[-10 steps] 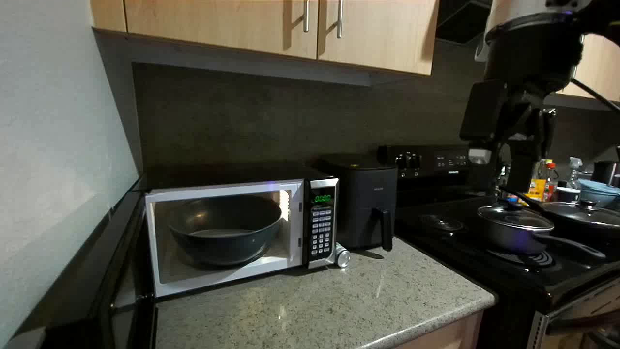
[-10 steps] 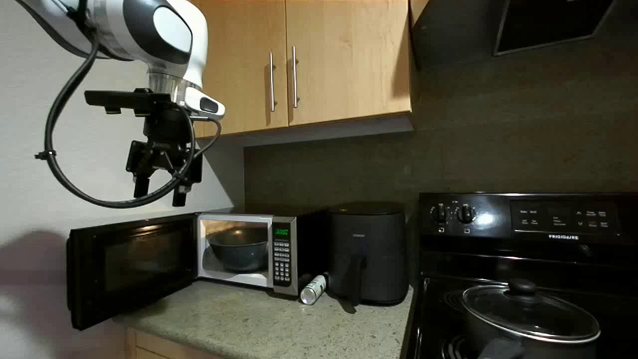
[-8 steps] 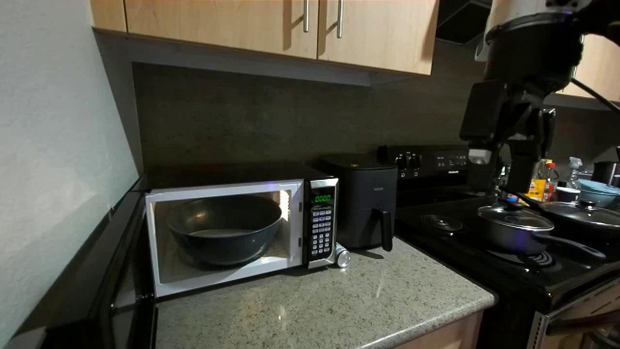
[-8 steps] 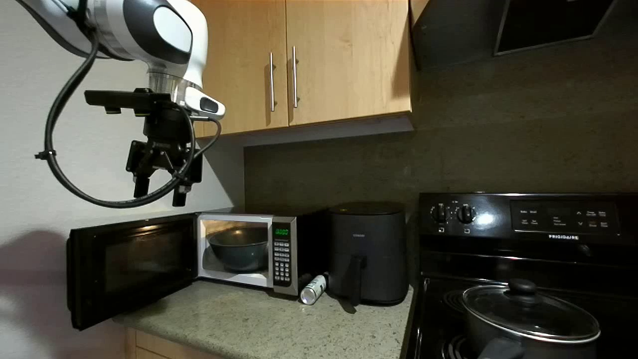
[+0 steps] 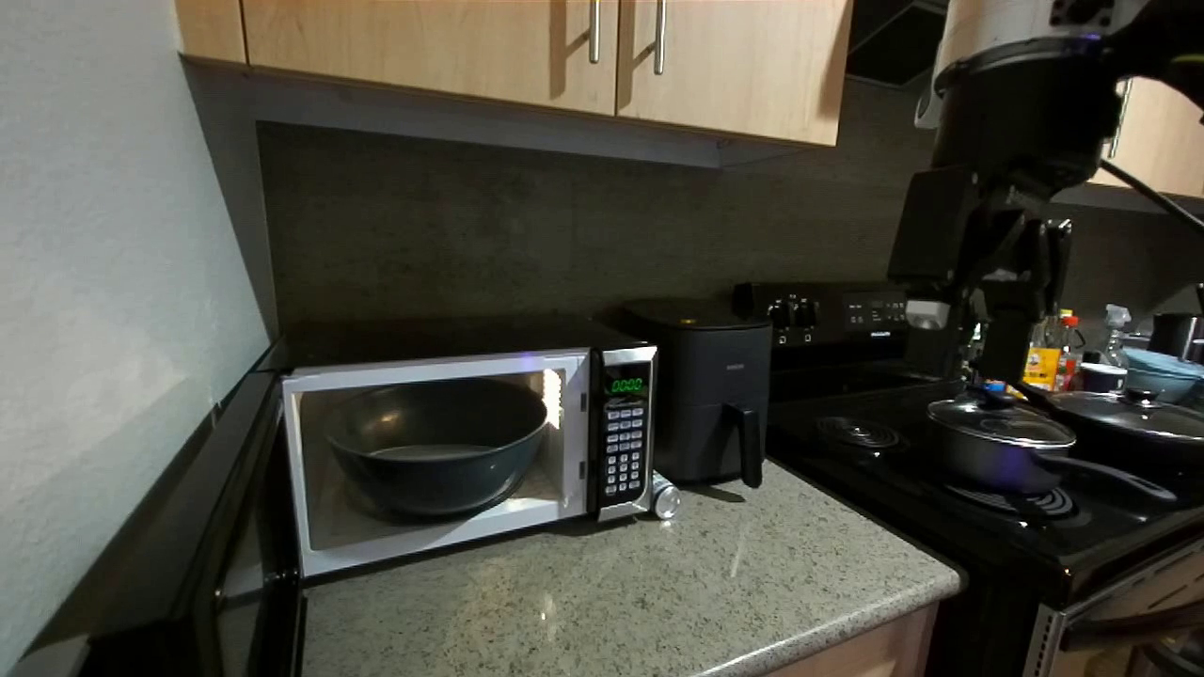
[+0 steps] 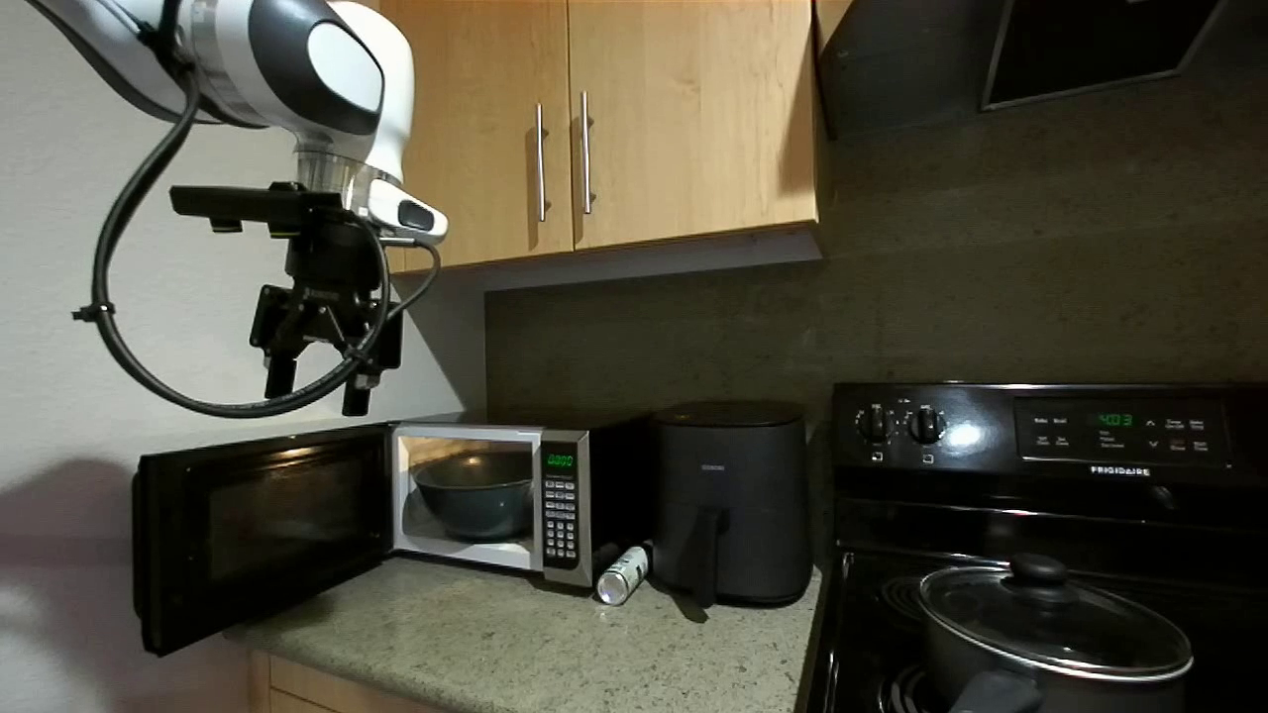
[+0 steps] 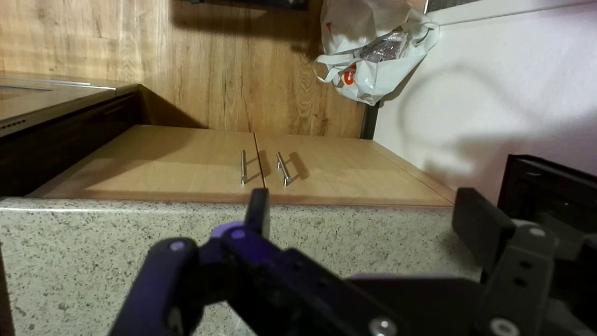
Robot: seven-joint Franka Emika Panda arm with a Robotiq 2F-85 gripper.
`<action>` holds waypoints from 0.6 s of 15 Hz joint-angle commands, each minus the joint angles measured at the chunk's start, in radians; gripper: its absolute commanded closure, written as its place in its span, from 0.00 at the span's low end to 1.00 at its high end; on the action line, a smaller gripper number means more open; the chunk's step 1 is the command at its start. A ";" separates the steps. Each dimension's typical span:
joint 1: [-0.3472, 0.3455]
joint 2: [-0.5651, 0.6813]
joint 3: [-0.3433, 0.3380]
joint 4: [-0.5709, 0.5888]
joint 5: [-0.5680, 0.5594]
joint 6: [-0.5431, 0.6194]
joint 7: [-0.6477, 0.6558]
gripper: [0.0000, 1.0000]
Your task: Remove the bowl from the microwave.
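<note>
The bowl (image 5: 428, 480) is wide, round and dark blue-grey. It sits upright inside the lit microwave (image 5: 625, 451) and fills most of the cavity. Both also show in an exterior view, the bowl (image 6: 477, 503) behind the microwave's front frame (image 6: 567, 515). The microwave door (image 6: 267, 525) stands wide open, and its edge shows at the right of the wrist view (image 7: 545, 191). My gripper (image 6: 318, 389) is open and empty, pointing down, higher than the microwave and in front of it. In the wrist view its fingers (image 7: 364, 205) are wide apart over the counter's front edge. The bowl is out of the wrist view.
A black air fryer (image 6: 731, 515) stands beside the microwave, with a can (image 6: 624, 576) lying between them. A stove with a lidded pot (image 6: 1055, 634) is beyond. Wooden cabinets (image 6: 693, 129) hang above. The speckled counter (image 5: 602, 602) runs in front of the microwave.
My gripper has moved down slightly, still open. The bowl, the microwave and its open door have not moved.
</note>
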 commanded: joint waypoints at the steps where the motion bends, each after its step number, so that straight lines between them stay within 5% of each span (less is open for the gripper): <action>1: 0.011 0.103 0.022 0.019 0.008 0.062 -0.068 0.00; 9: 0.057 0.389 0.092 0.045 -0.056 0.291 -0.133 0.00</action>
